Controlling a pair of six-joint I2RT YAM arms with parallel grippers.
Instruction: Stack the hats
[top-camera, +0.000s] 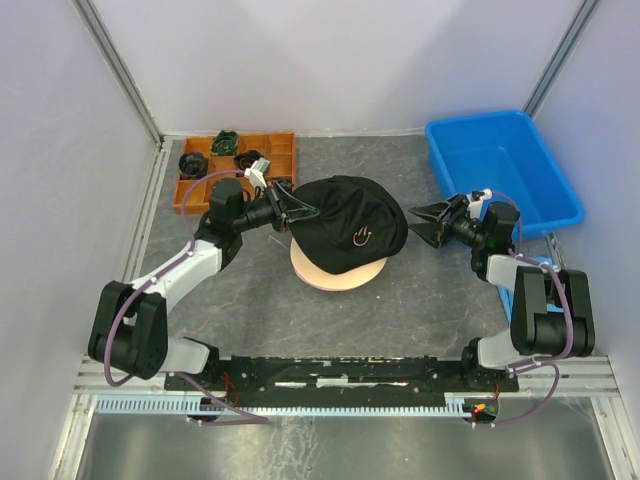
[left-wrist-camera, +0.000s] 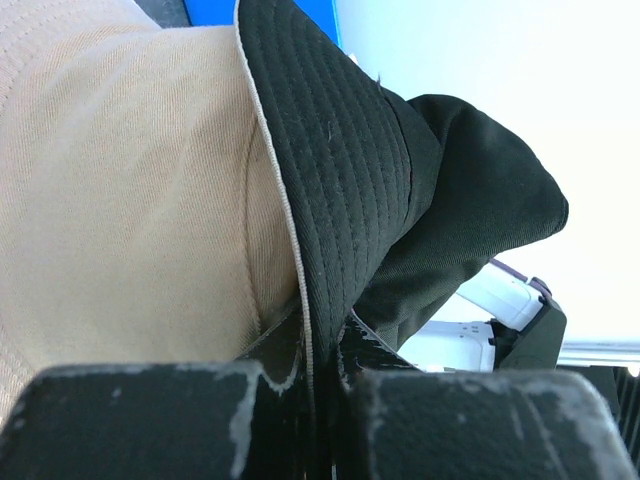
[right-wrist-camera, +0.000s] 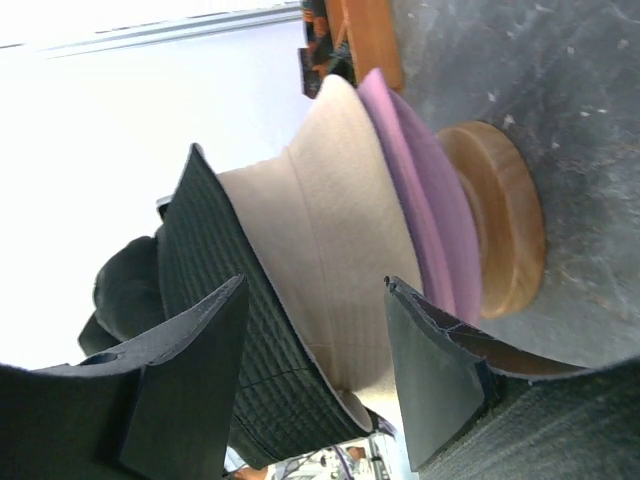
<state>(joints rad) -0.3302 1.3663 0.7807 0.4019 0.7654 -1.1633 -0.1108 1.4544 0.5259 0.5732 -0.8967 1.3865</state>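
Grey table: wooden stand, tray, bin

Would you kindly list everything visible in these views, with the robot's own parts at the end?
black hat: one, black, top of the stack
beige hat: one, beige, directly under the black hat
pink hat: at least one, pink, under the beige hat
wooden stand: one, light brown, table centre, carrying the stack
bin: one, blue, far right
tray: one, orange, far left
coiled bundles: several, dark, in the tray
table: one, grey
left gripper: one, black, shut on the black hat's brim
right gripper: one, black, open, just right of the stack
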